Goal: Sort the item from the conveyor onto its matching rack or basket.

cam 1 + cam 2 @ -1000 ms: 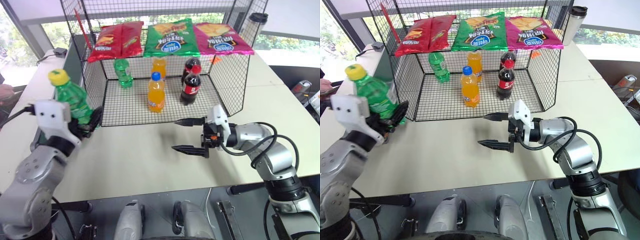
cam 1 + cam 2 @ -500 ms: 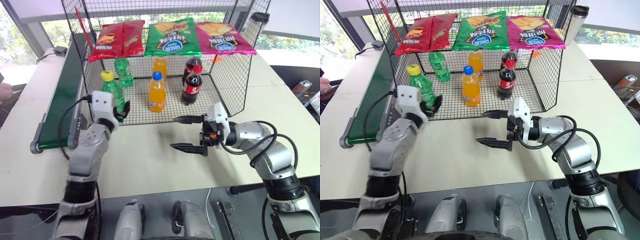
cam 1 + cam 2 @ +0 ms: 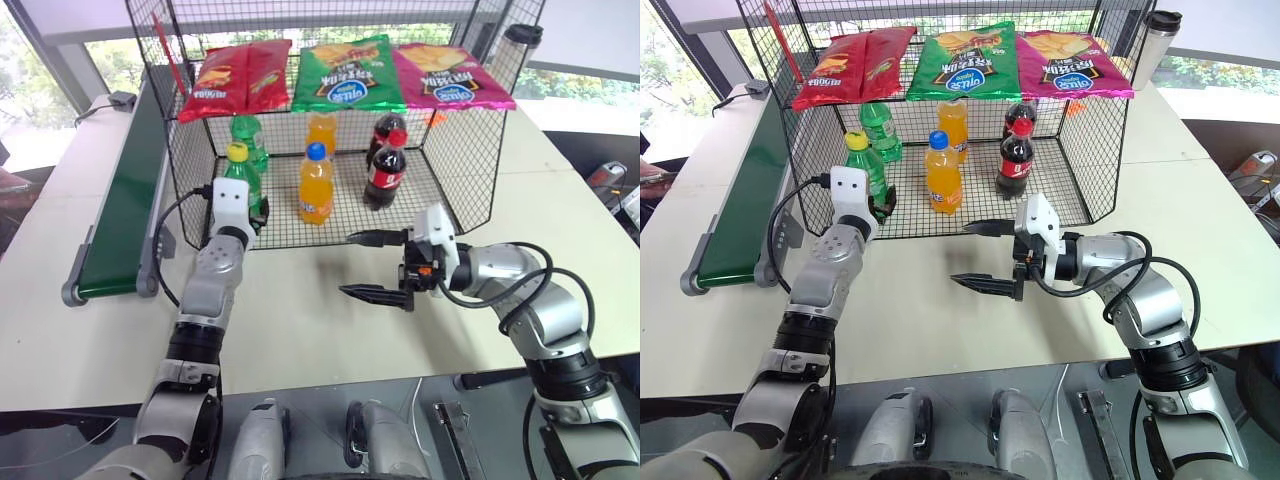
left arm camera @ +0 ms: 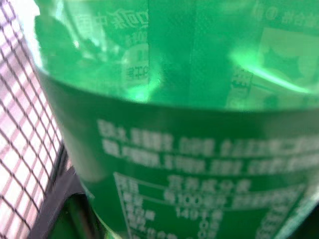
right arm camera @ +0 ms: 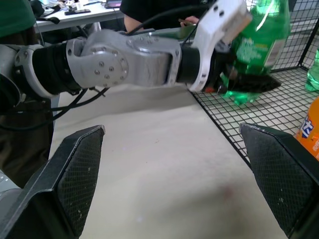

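Green soda bottle (image 3: pixel 862 165) in basket (image 3: pixel 1095 150) beside orange bottle (image 3: pixel 941 180) — left end effector (image 3: pixel 880 205) around it, grip unclear; right end effector (image 3: pixel 960 253) open.

Robot test lab staged as a shop: chip bags (image 3: pixel 349 72) on a wire rack above the left gripper (image 3: pixel 880 203), soda bottles (image 3: pixel 383 168) in a mesh basket (image 3: pixel 470 150), conveyor (image 3: pixel 125 195), large windows (image 3: pixel 115 55) beyond.
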